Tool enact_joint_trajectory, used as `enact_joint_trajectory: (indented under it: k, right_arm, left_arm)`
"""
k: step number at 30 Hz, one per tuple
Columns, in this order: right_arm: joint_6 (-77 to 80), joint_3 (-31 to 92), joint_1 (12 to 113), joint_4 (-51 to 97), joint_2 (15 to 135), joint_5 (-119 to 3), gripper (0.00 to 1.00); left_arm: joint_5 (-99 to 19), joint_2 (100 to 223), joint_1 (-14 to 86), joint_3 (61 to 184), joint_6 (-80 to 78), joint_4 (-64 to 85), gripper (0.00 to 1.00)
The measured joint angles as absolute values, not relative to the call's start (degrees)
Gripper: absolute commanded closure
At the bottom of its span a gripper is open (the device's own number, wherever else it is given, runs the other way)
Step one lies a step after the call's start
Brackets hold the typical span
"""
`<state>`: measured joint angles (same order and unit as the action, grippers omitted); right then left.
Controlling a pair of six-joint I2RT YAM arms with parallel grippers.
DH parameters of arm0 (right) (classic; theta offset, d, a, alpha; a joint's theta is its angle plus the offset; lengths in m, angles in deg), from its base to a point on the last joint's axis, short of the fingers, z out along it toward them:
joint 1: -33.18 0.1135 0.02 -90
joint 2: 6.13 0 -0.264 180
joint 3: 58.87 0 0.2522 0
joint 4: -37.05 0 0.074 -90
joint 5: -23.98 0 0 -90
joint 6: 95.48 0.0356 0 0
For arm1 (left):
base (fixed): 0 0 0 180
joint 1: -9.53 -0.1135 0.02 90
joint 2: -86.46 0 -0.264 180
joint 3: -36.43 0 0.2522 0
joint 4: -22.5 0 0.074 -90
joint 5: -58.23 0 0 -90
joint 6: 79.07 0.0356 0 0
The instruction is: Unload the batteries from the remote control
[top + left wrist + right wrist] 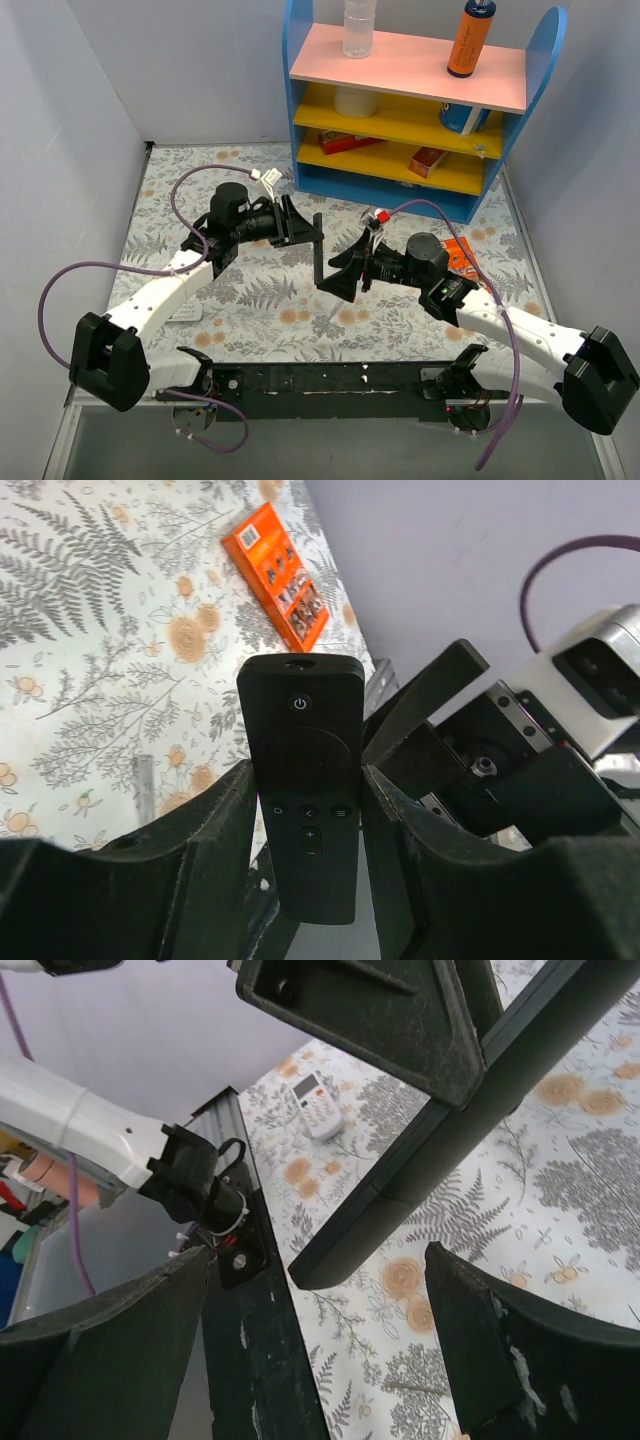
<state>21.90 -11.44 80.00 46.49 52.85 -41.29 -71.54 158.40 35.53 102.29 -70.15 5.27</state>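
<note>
My left gripper (303, 228) is shut on the black remote control (318, 252) and holds it upright above the table. In the left wrist view the remote (305, 770) sits between the fingers with its button face toward the camera. My right gripper (343, 272) is open and empty, its jaws just right of the remote's lower end. In the right wrist view the remote (420, 1160) crosses diagonally ahead of the open gripper (320, 1360), not touching it. A small red and white cylinder (380, 215), a cable plug, sits on my right gripper's wrist. The back cover is not visible.
A blue, yellow and pink shelf (420, 110) with bottles stands at the back. A flat orange pack (462, 257) lies behind my right arm and shows in the left wrist view (280, 575). A white remote (315, 1105) lies at the left. A small pale stick lies near the middle of the table.
</note>
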Motion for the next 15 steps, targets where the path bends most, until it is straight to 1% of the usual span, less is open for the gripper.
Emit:
enact_joint_trajectory:
  k: [3, 12, 15]
  right_arm:
    - [23.91, -12.27, 80.00, 51.36, 53.58, -38.82, 0.06]
    - [29.13, -12.35, 79.79, 58.47, 56.33, -37.46, 0.06]
    - [31.30, -12.38, 79.74, 60.06, 58.10, -36.87, 0.11]
  left_arm:
    - [-73.35, 156.43, 35.53, 100.23, -71.86, 8.42, 0.85]
    - [-77.11, 154.46, 35.53, 96.93, -76.47, 15.74, 0.86]
    - [-78.16, 154.38, 35.53, 96.23, -78.15, 18.39, 0.86]
